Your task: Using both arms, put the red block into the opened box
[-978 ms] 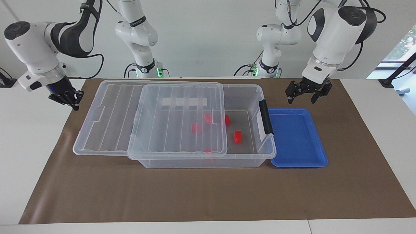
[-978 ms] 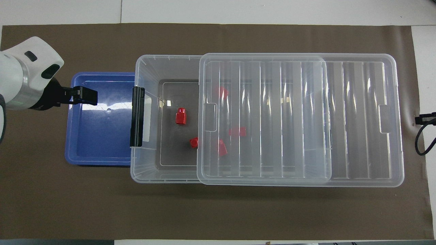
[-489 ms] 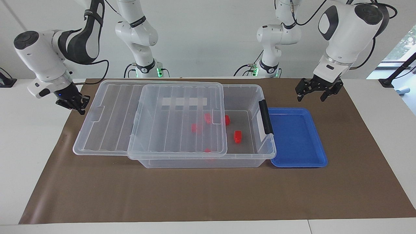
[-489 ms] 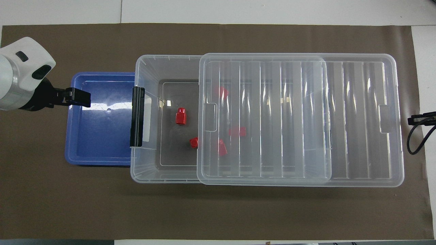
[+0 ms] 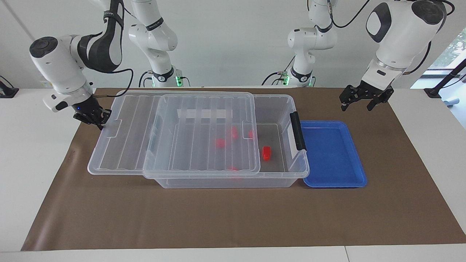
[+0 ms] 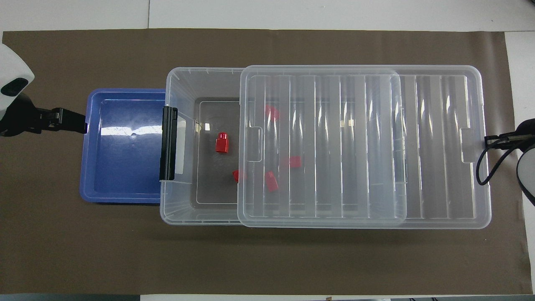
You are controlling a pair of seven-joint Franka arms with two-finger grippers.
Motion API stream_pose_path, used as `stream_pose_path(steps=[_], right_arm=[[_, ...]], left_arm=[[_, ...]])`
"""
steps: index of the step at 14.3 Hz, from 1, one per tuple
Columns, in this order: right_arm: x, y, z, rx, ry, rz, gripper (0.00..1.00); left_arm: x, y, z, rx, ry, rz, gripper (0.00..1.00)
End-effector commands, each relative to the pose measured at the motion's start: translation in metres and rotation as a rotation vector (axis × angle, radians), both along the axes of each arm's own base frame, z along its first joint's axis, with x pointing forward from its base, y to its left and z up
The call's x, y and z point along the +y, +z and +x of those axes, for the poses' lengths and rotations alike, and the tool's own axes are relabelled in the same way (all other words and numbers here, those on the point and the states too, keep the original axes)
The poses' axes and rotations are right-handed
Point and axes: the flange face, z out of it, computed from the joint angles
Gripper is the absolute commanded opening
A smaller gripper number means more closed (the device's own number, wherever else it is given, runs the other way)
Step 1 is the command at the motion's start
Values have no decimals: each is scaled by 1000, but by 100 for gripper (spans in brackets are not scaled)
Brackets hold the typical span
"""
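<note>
The box (image 5: 280, 99) (image 6: 179, 77) stands mid-table, its ribbed clear lid (image 5: 120, 145) (image 6: 434, 146) slid partway off toward the right arm's end. One red block (image 5: 266, 153) (image 6: 221, 142) lies on the box floor in the uncovered part near the black latch (image 5: 297, 131). Several more red blocks (image 5: 219, 143) (image 6: 271, 182) show through the lid. My right gripper (image 5: 99, 124) (image 6: 491, 140) is shut and rests against the lid's end edge. My left gripper (image 5: 356, 106) (image 6: 77, 125) hangs open and holds nothing, over the mat by the blue tray's edge.
A shallow blue tray (image 5: 333, 183) (image 6: 85, 167) sits against the box's latch end with nothing in it. Two slimmer white arms with green-lit bases (image 5: 164, 76) (image 5: 300, 74) stand at the robots' end. A brown mat (image 5: 233, 218) covers the table.
The right gripper has come in against the lid's end and the lid has slid a little toward the latch end. The left gripper has drawn up and away from the blue tray.
</note>
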Motion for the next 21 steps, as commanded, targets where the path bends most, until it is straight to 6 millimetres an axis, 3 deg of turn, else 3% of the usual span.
stream_pose_path(steps=[1, 5, 10, 14, 21], right_arm=[[19, 1, -2, -2, -29, -9, 0], [37, -1, 0, 2, -49, -7, 0], [68, -5, -1, 9, -97, -5, 0], [87, -6, -1, 9, -113, -3, 0], [103, -6, 0, 8, -147, 3, 0]], left_arm=[[7, 5, -1, 16, -2, -13, 100], [22, 7, -5, 26, 25, -15, 100], [26, 8, -6, 32, 38, -29, 100], [15, 7, -7, 37, 26, -27, 100], [16, 8, -6, 29, 26, -27, 100]])
